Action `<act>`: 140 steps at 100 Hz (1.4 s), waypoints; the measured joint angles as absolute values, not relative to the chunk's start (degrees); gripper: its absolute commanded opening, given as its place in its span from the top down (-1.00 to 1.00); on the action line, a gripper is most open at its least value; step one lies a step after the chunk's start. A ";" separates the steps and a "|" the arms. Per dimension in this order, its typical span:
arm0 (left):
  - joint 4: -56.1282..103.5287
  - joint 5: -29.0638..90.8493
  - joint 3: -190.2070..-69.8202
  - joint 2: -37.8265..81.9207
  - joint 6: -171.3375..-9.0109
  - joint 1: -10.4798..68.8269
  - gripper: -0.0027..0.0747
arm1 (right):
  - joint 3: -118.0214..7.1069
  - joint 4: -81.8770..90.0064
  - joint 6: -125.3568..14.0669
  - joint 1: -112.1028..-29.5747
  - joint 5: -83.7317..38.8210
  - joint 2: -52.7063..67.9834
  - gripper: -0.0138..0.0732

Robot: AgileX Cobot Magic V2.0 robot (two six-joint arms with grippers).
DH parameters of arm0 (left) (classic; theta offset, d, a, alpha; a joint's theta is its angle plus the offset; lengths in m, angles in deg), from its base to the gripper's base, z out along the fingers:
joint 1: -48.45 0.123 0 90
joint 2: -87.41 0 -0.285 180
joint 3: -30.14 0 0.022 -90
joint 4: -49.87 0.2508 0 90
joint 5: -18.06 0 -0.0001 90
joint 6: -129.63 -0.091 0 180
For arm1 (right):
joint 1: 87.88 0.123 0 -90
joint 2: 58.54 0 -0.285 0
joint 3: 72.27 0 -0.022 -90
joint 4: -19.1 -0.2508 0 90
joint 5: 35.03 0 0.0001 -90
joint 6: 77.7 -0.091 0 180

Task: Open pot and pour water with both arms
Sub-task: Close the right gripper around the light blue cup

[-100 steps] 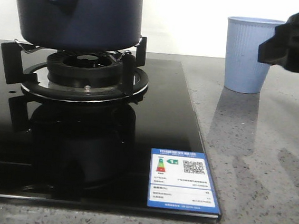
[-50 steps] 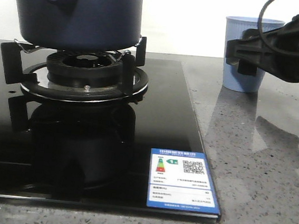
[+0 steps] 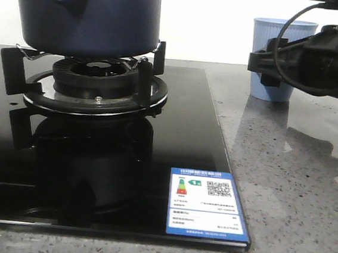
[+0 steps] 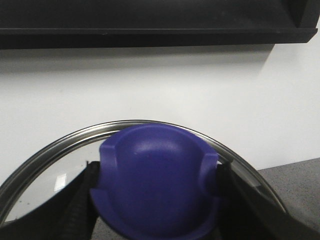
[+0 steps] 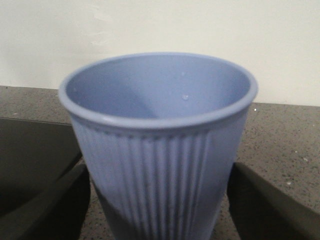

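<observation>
The dark navy pot (image 3: 90, 14) sits on the gas burner at the far left of the front view; its top is out of frame. My left gripper (image 4: 157, 200) is outside the front view. In its wrist view it is shut on the blue knob (image 4: 157, 175) of a glass lid with a steel rim (image 4: 50, 145), held up in front of a white wall. My right gripper (image 3: 263, 64) reaches in from the right to the light-blue ribbed cup (image 3: 286, 30). In its wrist view the cup (image 5: 160, 150) stands between the open fingers (image 5: 55, 210), which lie close to its sides.
The burner grate (image 3: 95, 83) stands on a black glass hob (image 3: 186, 134) with a blue energy label (image 3: 208, 205) at its front right corner. Grey speckled counter (image 3: 294, 192) lies to the right. A dark shelf (image 4: 150, 22) hangs above the lid.
My right gripper has come in from the right edge, leftward, and now stands around the cup. The cup has shifted slightly left and back. The pot has not moved.
</observation>
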State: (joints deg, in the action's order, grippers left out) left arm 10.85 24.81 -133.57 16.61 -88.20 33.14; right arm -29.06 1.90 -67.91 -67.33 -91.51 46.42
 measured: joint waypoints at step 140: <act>10.85 24.81 -133.57 16.61 -88.20 33.14 0.02 | -37.14 0.68 -67.91 -69.90 -74.18 46.92 -0.35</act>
